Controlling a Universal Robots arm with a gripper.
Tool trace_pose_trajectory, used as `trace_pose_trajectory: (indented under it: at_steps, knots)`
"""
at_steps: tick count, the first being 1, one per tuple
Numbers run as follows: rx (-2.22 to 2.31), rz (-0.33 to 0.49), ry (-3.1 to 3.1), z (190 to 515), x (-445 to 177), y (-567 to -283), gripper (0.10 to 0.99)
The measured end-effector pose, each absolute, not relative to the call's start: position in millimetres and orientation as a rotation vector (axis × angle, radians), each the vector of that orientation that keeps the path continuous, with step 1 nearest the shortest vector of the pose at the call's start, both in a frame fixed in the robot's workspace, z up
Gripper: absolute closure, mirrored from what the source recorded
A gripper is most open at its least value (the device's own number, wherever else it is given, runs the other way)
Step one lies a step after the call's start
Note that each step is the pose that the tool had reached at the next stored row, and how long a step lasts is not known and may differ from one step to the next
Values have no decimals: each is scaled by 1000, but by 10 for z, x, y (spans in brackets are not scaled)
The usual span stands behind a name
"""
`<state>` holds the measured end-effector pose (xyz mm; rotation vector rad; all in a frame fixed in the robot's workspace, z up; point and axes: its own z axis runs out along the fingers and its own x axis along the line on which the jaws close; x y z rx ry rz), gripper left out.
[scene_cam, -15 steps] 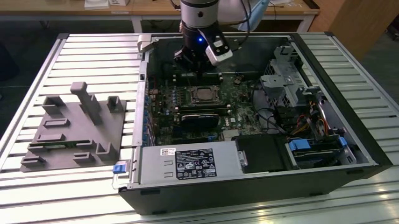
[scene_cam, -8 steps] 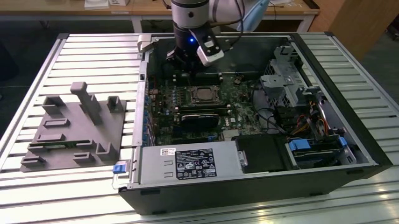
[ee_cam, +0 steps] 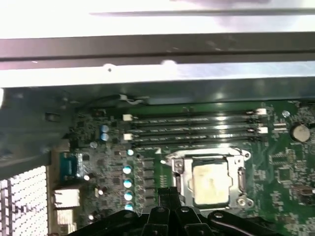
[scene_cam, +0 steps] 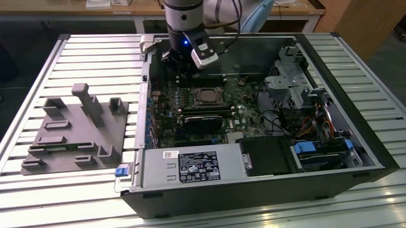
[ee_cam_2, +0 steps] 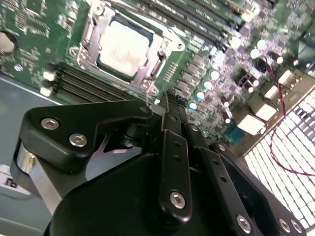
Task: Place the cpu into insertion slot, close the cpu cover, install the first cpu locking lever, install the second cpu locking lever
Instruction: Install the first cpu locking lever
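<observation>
One cpu (ee_cam_2: 120, 46) near tool (ee_cam_2: 168, 101)

Cpu (ee_cam_2: 123, 46) top: pale metal, dull sheen. Cpu cover (ee_cam: 206, 157): bare shiny metal. Circuit board (ee_cam_2: 29, 24): glossy green. Gripper (ee_cam_2: 172, 103): matt black, bright metal screws. Power-supply box (scene_cam: 190, 166): smooth grey metal, paper labels. Table (scene_cam: 95, 57): ribbed bare metal. Fixture (scene_cam: 76, 133): matt grey plastic.
</observation>
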<state>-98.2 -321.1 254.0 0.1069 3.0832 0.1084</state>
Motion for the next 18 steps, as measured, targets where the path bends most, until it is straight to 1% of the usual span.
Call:
trace_pose_trajectory:
  at_steps: [2,3,11,14,18]
  knots:
    - [108,127,3083,2533,-1022,-3210,980]
    - [109,177,3081,2522,-1092,-3211,980]
    - [114,369,3069,2514,-1161,-3211,980]
    - [115,407,3065,2508,-1160,-3211,980]
    - [116,426,3062,2502,-1139,-3211,980]
